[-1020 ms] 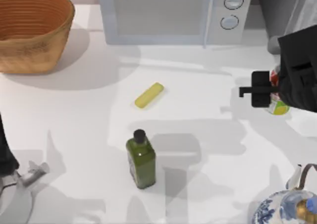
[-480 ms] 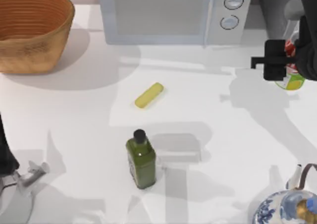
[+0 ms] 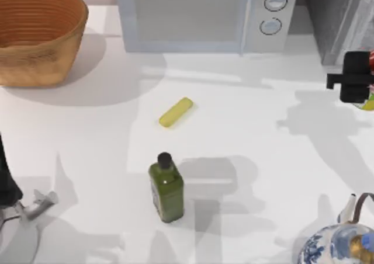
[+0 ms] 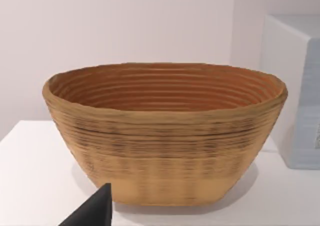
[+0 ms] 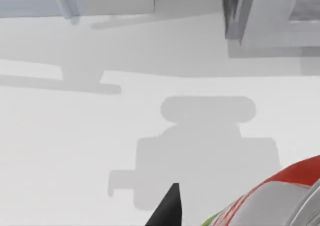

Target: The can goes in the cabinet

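Can carried at the table's right edge, just below the cabinet.

Right gripper (image 3: 363, 87) sits at about three o'clock in the top view, its jaws closed around the can (image 3: 368, 103), whose red body and yellow-green band peek out beside the black wrist block; the right wrist view shows the can (image 5: 280, 196) held above the white table (image 3: 251, 159), over the gripper's shadow. Cabinet (image 3: 342, 18) stands at two o'clock, next to the microwave (image 3: 198, 16) at twelve. Left gripper (image 3: 35, 204) rests parked at eight o'clock; I cannot tell how its jaws stand. Green bottle (image 3: 166, 187) stands near six o'clock, a yellow bar (image 3: 176, 112) lies near the centre, the basket (image 3: 35, 33) sits at ten o'clock.
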{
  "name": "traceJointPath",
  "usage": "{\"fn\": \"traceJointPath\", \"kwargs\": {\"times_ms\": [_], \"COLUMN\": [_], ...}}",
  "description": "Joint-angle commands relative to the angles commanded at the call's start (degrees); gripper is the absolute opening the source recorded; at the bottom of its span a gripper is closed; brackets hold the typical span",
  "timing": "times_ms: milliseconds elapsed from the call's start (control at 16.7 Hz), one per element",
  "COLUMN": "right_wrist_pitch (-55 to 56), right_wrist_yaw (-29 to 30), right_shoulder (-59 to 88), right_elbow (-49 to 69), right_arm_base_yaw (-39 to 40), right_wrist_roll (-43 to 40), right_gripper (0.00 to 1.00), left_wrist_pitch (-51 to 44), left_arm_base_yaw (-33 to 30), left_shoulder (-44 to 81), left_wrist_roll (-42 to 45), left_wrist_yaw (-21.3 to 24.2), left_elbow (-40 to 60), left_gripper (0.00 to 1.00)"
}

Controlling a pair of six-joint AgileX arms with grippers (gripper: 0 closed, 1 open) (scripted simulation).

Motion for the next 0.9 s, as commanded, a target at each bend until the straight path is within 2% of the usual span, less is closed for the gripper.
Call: {"fn": "traceJointPath", "kwargs": {"times_ms": [900], "right_wrist_pitch": [18.8], "right_wrist_yaw": [-12.6], "right_shoulder": [-61.6], "right_elbow": [-44.1], "right_arm_base_yaw": [-17.7], "right_wrist_roll": [-13.7], "right_gripper": [0.0], "left_wrist_pitch": [0.0], "left_arm_base_yaw": [0.0], "left_shoulder": [0.0], "left_wrist_roll": [0.0], "left_wrist_yaw": [0.0], "left_elbow": [0.0], "left_gripper": [1.0]}}
